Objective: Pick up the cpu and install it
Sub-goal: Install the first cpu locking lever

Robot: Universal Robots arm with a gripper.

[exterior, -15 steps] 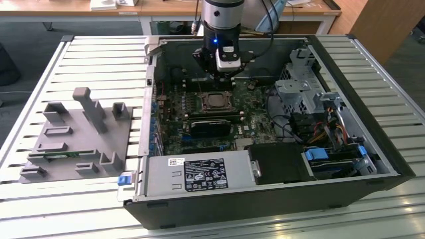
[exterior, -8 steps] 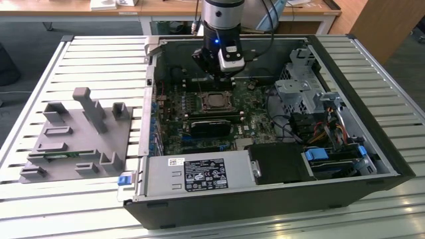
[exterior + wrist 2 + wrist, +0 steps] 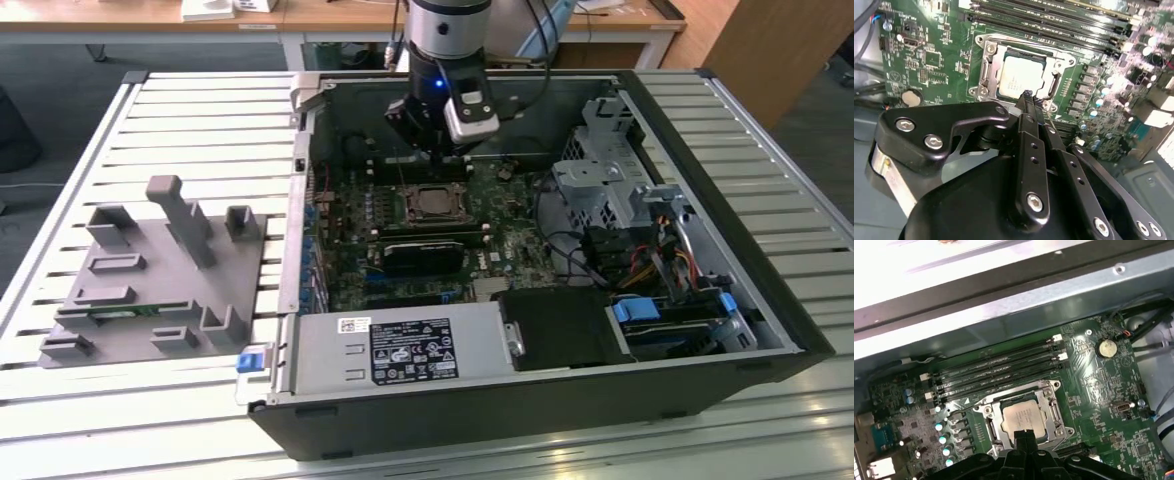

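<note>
The cpu [image 3: 1021, 76] lies seated in its socket frame [image 3: 1026, 415] on the motherboard [image 3: 427, 235] inside the open computer case [image 3: 747, 330], while the gripper [image 3: 1027, 95] hangs just above its edge, fingers pressed together, holding nothing.

My gripper [image 3: 1027, 95] hangs inside open case [image 3: 747, 300], above socket frame [image 3: 1026, 415]. Cpu [image 3: 1024, 417] sits in frame, top uncovered. Memory slots [image 3: 999, 370] crowd one side, case wall [image 3: 1004, 305] beyond them. Drive cage [image 3: 607, 180] flanks exterior view's right.
</note>
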